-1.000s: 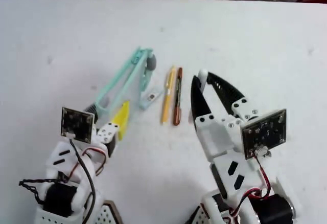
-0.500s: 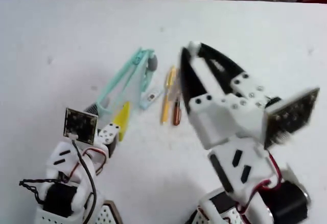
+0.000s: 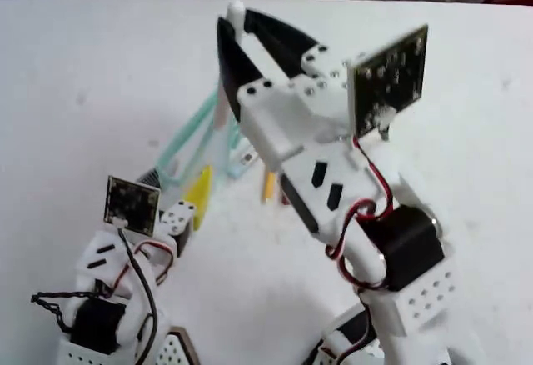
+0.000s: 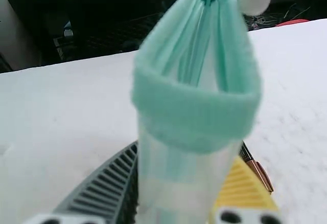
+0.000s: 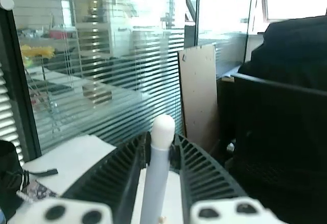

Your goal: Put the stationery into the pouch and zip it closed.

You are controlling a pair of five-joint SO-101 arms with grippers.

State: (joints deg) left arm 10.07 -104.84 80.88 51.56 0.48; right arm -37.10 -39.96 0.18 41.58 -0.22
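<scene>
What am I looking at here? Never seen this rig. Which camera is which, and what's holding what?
Two small robot arms sit side by side at a white table. The high view looks down on both; each other picture comes from a camera on one arm's wrist. The left fingers clamp a mint zip pouch. The right fingers, raised above the table, grip a white pen. An orange pen and a brown pen lie on the table beside the pouch.

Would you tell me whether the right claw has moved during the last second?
Yes. The right claw, gripping a white-tipped pen, swung from beside the yellow pen toward the mint-green pouch.
</scene>
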